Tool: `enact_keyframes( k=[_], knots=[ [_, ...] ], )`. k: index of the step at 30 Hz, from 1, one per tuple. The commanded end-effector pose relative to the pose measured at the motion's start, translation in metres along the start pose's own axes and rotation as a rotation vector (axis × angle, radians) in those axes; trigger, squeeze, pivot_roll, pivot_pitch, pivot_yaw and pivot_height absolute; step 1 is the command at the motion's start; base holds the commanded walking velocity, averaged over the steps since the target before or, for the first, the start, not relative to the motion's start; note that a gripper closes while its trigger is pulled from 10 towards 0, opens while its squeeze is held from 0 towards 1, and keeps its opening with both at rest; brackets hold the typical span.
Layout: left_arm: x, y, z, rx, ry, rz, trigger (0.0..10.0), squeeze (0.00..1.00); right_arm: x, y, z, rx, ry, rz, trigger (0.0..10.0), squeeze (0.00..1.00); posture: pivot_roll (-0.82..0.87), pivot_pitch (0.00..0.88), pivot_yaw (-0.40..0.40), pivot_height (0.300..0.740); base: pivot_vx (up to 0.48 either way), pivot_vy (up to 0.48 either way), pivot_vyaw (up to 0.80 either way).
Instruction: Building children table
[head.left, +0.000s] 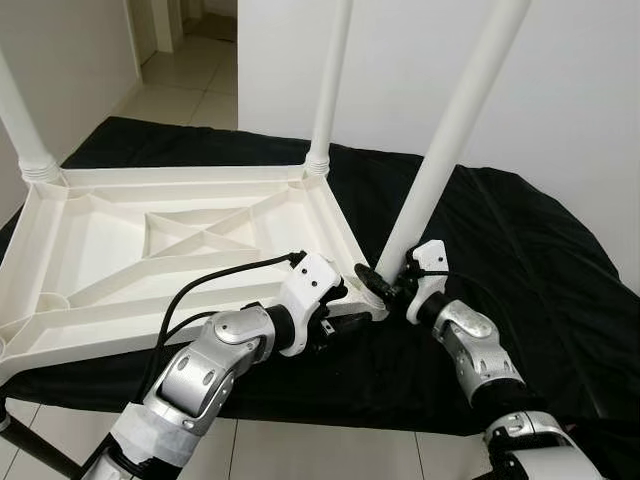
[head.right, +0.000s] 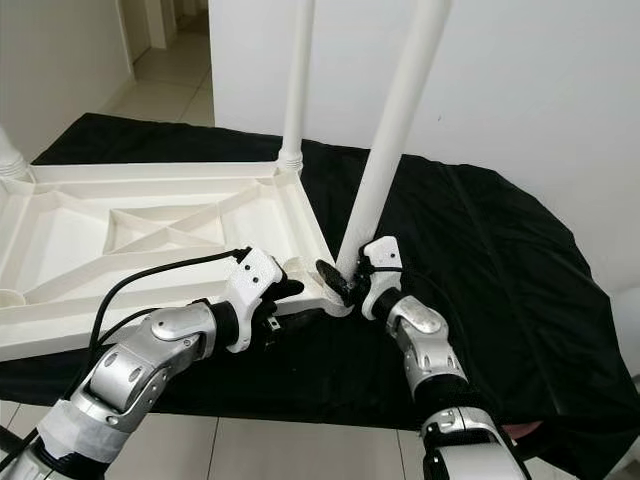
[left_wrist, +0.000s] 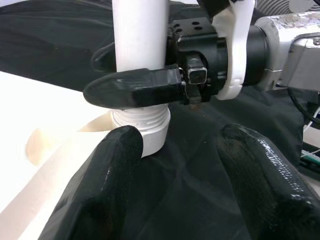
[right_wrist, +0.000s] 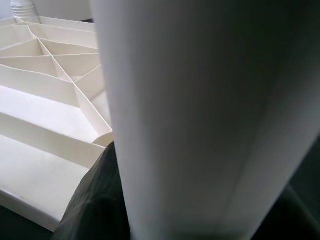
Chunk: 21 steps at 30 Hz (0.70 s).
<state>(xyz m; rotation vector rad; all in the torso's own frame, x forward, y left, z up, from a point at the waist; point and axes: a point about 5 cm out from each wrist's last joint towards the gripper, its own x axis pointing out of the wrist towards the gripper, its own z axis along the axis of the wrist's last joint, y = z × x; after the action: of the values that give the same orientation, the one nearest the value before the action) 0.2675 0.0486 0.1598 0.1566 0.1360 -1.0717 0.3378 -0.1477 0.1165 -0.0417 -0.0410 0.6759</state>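
White smooth plastic table (head.left: 150, 250) lies upside down on black cloth (head.left: 520, 250). Right gripper (head.left: 385, 285) jaws squeeze a round leg (head.left: 450, 150) above its ribbed end. Left gripper (left_wrist: 180, 185) jaws hang open just below.

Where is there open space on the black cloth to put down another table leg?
The black cloth lies bare to the right of the tilted table leg, toward the wall. A narrower bare strip runs behind the upturned tabletop. It is crowded at the tabletop's near right corner, where the right end effector grips the leg's base and the left end effector sits beside it.
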Motion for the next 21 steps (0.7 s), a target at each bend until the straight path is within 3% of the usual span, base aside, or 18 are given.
enact_keyframes(
  k=[1, 5, 6, 7, 8, 17, 21],
  knots=[
    [0.0, -0.008, 0.0, 0.0, 0.008, -0.115, 10.0, 0.0, 0.001, 0.005, -0.006, -0.002, 0.024, 0.039, 0.0, 0.0, 0.03, 0.0, -0.112, 0.74, 0.0, 0.0, 0.0],
    [-0.001, -0.008, 0.001, 0.0, 0.008, -0.114, 10.0, 0.0, 0.0, 0.01, -0.009, 0.016, 0.025, 0.054, 0.0, 0.0, 0.02, 0.0, -0.114, 0.74, 0.0, 0.0, 0.0],
    [0.0, -0.008, 0.001, -0.001, 0.006, -0.112, 10.0, 0.0, -0.001, 0.013, -0.011, 0.026, 0.025, 0.046, 7.7, 0.0, 0.02, 0.0, -0.114, 0.74, 0.0, 0.0, 0.0],
    [0.0, -0.008, 0.001, -0.001, 0.006, -0.112, 10.0, 0.0, -0.001, 0.013, -0.011, 0.026, 0.025, 0.046, 7.7, 0.0, 0.02, 0.0, -0.114, 0.74, 0.0, 0.0, 0.0],
    [0.001, -0.008, 0.001, -0.002, 0.004, -0.108, 10.0, 0.0, -0.001, 0.015, -0.012, 0.052, 0.016, 0.031, 10.0, 0.0, 0.02, 0.0, -0.114, 0.74, 0.0, 0.0, 0.0],
    [0.005, -0.002, 0.003, -0.021, -0.016, -0.049, 10.0, 0.0, 0.0, 0.022, -0.01, 0.107, -0.018, -0.105, 10.0, 0.0, 0.01, 0.0, -0.109, 0.74, 0.0, 0.0, 0.0],
    [0.004, -0.001, 0.003, -0.027, -0.017, -0.04, 10.0, 0.0, -0.002, 0.026, -0.011, 0.093, 0.035, -0.31, 10.0, 0.0, 0.0, 0.0, -0.11, 0.74, 0.0, 0.0, 0.0]
  ],
)
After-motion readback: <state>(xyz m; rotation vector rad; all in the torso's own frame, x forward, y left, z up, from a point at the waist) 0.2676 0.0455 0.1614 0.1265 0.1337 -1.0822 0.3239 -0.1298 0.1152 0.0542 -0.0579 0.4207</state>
